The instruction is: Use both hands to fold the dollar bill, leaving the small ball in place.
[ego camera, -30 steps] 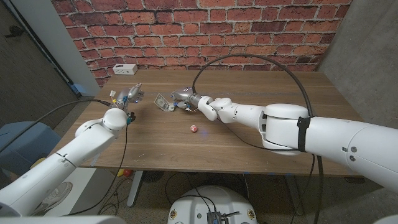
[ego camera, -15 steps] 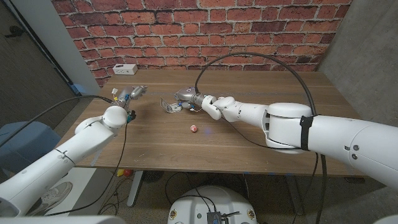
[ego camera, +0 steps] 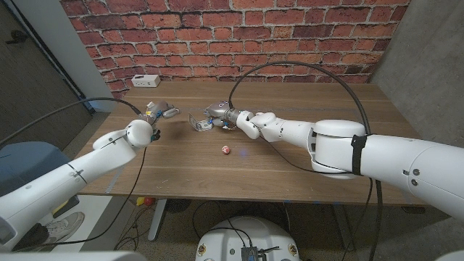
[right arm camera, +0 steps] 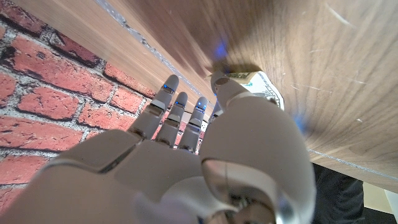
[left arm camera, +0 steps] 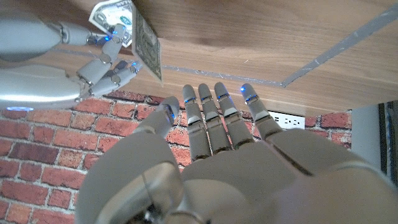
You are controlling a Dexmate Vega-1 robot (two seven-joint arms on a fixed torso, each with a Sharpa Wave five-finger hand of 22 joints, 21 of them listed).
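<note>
wooden table in the head view: the right hand pinches the dollar bill toward the table's far edge, left of middle, one end lifted. the left hand hovers near the far left corner, fingers apart, holding nothing. the small ball sits mid-table, apart from both. left wrist view: the left hand's fingers are spread and empty; the bill stands half-folded in the right hand. right wrist view: the thumb presses the bill against the wood. folding looks begun; next the left hand likely must pin the free end, well clear of the ball.
</note>
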